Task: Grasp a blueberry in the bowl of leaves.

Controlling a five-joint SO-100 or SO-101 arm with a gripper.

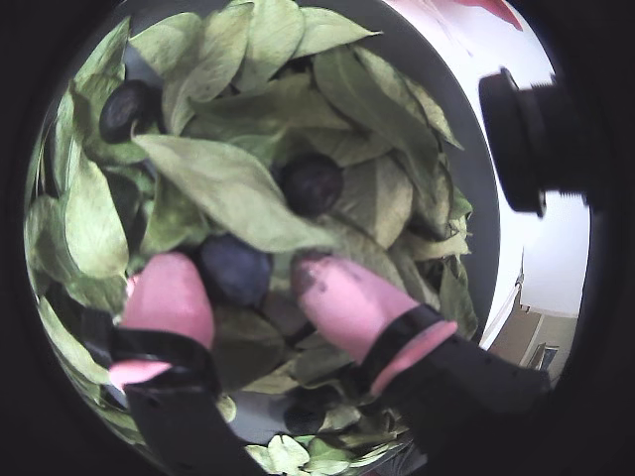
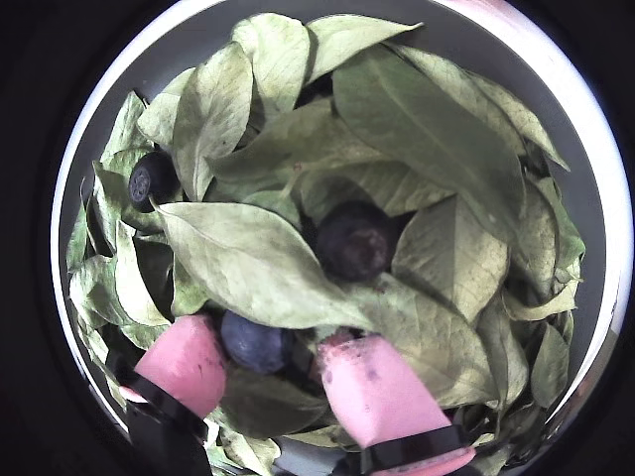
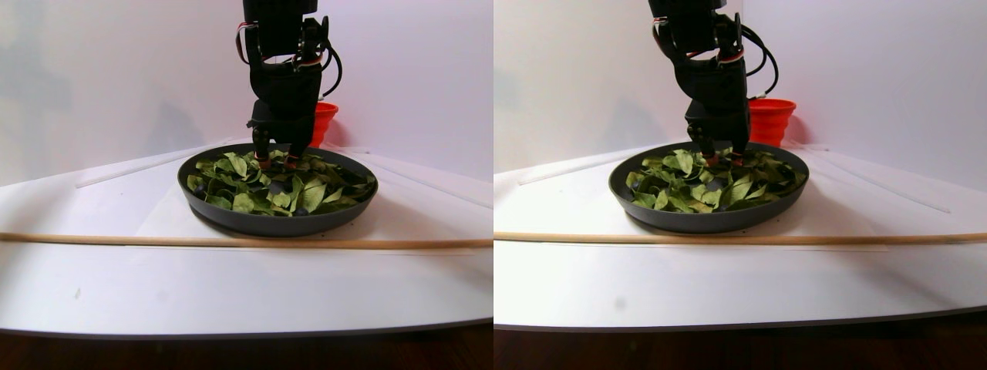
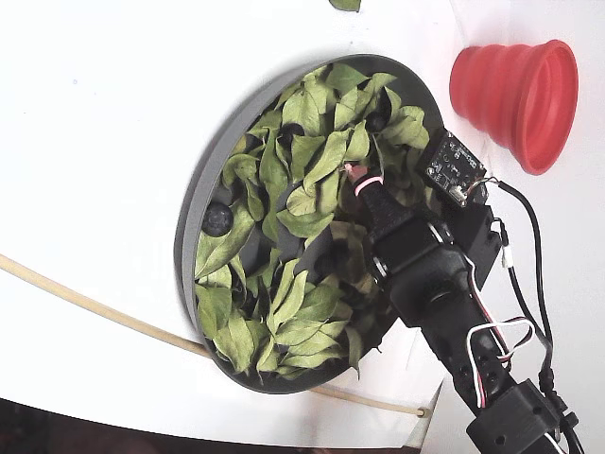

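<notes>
The grey bowl (image 1: pixel 468 149) is full of light-green leaves (image 1: pixel 228 188). My gripper (image 1: pixel 238 270) is down in the leaves with its pink fingertips (image 1: pixel 169 293) spread apart. A dark blueberry (image 1: pixel 235 268) lies between them, close to the left fingertip and with a gap to the right one. The other wrist view shows the same: gripper (image 2: pixel 263 342), blueberry (image 2: pixel 255 340), leaves (image 2: pixel 258 263), bowl rim (image 2: pixel 99 109). Two more blueberries lie farther off (image 1: pixel 311 184) (image 1: pixel 129 107). In the fixed view the gripper (image 4: pixel 357 175) reaches into the bowl (image 4: pixel 194 203) from the right.
A red ribbed cup (image 4: pixel 515 90) stands beside the bowl, behind it in the stereo pair view (image 3: pixel 324 119). A thin wooden stick (image 3: pixel 231 241) lies across the white table in front of the bowl (image 3: pixel 277 223). Another blueberry (image 4: pixel 217 219) sits near the bowl's left rim.
</notes>
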